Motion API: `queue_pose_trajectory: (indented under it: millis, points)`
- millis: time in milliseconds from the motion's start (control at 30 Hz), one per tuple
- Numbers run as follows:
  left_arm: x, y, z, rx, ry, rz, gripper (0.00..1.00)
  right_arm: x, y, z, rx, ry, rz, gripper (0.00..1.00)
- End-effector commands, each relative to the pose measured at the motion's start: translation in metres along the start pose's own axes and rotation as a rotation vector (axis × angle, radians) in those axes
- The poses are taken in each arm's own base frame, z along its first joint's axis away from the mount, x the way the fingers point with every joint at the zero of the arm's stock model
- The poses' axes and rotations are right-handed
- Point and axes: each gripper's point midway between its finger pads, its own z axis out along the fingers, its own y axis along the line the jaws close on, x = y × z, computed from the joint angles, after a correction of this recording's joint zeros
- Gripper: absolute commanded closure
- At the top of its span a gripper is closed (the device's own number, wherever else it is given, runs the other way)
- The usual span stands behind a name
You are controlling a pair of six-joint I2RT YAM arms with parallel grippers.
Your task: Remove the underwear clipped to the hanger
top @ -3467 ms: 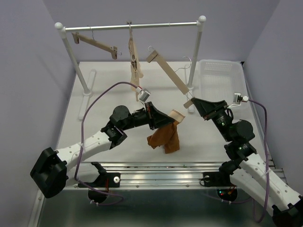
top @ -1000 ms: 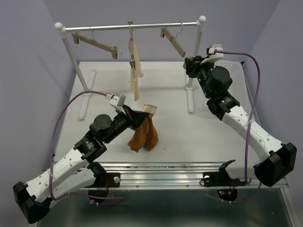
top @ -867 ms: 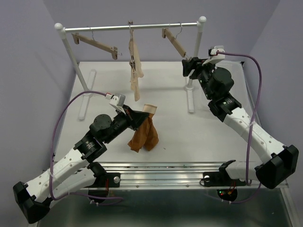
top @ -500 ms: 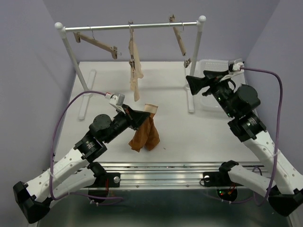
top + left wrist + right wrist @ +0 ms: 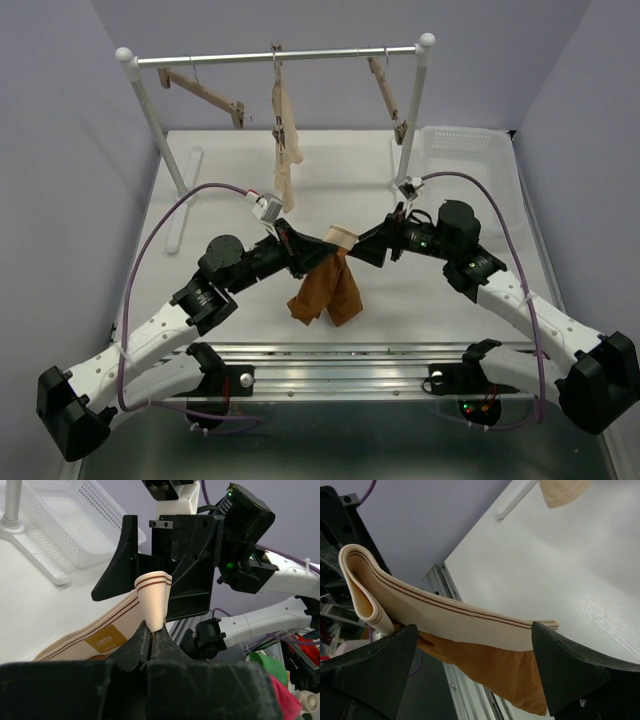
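Underwear (image 5: 325, 292) dangling from left gripper (image 5: 312, 252), well clear of its hanger

Left gripper's fingers are clamped tight on the cream waistband (image 5: 152, 592), pinching its folded loop right at the tips. The rust-orange cloth droops below toward the white table (image 5: 230, 200); whether it touches I cannot tell. Right gripper (image 5: 368, 247) faces it from the other side with jaws spread wide, one finger on each side of that waistband, gripping nothing. Further back on the right sits a white mesh basket (image 5: 470, 160). At the very back, the wooden hanger (image 5: 388, 95) hangs bare and tilted at the right end of the rail (image 5: 330, 53), a beige garment (image 5: 284, 150) hangs mid-rail, and another wooden hanger (image 5: 200, 92) slants at the left
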Motion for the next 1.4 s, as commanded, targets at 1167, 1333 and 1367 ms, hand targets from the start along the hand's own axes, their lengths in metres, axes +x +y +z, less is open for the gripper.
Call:
queue_pose_trajectory:
  millis: [1167, 1333, 1367]
  points:
    - [-0.061, 0.029, -0.026, -0.294, -0.220, 0.038, 0.01, -0.138, -0.048, -0.099, 0.897, -0.444, -0.206, 0.99]
    - [-0.062, 0.046, -0.040, -0.400, -0.238, 0.042, 0.01, -0.214, -0.034, -0.198, 1.361, -0.741, -0.283, 0.99]
    - [-0.063, 0.047, -0.041, -0.408, -0.240, 0.046, 0.01, -0.220, -0.032, -0.206, 1.404, -0.738, -0.311, 0.99]
